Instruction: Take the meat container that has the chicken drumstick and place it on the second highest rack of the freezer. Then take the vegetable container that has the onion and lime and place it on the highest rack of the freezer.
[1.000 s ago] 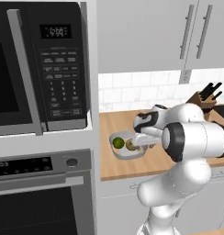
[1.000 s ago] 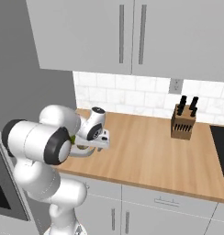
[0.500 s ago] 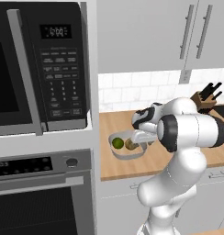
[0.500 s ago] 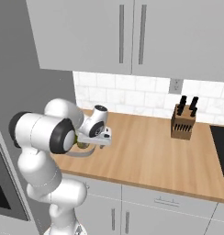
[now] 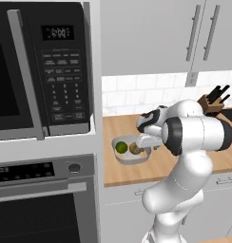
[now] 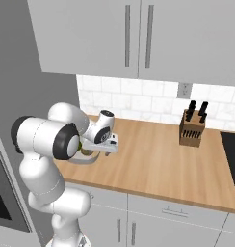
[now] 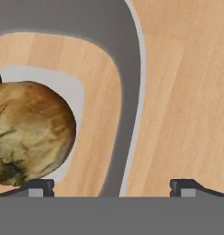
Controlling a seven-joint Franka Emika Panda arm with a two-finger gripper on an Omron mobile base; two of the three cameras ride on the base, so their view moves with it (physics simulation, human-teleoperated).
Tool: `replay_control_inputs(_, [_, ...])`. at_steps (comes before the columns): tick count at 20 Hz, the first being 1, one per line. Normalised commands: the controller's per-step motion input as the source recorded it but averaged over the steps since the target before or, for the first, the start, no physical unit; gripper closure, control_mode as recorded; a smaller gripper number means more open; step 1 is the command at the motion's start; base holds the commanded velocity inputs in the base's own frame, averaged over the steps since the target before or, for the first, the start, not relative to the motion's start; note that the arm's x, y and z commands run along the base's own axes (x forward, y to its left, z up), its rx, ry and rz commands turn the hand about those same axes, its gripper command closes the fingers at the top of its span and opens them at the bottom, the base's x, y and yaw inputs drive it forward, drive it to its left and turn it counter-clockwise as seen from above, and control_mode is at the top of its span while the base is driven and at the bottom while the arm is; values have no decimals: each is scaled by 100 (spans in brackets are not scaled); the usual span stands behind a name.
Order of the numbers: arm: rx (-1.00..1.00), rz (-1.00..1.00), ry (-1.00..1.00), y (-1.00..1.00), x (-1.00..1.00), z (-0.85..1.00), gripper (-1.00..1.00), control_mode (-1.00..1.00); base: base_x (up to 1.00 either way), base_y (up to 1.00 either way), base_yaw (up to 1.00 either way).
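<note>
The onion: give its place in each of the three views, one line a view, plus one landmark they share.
Left base view: the onion lies in the grey container on the counter, right of the lime, beside the gripper.
Right base view: hard to make out behind the arm.
Hand view: onion at left, large.
Shared landmark: the grey container's rim.

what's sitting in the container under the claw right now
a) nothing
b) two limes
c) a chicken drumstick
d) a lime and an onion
d: in the left base view the container on the counter holds a green lime beside a tan-brown onion, with the open claw poised over the container's rim.
</note>
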Motion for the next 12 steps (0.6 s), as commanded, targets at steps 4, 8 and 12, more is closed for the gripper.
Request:
replay_control_inputs(4, [0, 0, 0, 0, 0, 0, 100, -100, 0, 0, 0])
replay_control_inputs(8, [0, 0, 0, 0, 0, 0, 100, -100, 0, 0, 0])
replay_control_inputs(12, [0, 0, 0, 0, 0, 0, 100, -100, 0, 0, 0])
